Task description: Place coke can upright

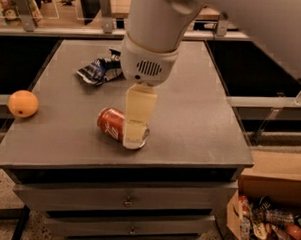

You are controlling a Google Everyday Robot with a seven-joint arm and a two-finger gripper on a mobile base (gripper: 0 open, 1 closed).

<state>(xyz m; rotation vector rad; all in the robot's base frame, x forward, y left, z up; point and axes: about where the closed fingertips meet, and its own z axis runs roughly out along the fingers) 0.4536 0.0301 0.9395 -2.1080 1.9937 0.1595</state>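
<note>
The coke can (111, 123) is red with white lettering and lies on its side near the front middle of the grey table (200, 119). My gripper (135, 135) hangs from the large white arm housing (148, 57) and reaches down at the can's right end, covering that end from view. The can's left part shows clearly.
A round orange fruit (23, 103) sits at the table's left edge. A blue-and-white snack bag (99, 70) lies at the back, left of the arm. Drawers (129, 201) are under the tabletop. A cardboard box of packets (271, 225) stands on the floor at the right.
</note>
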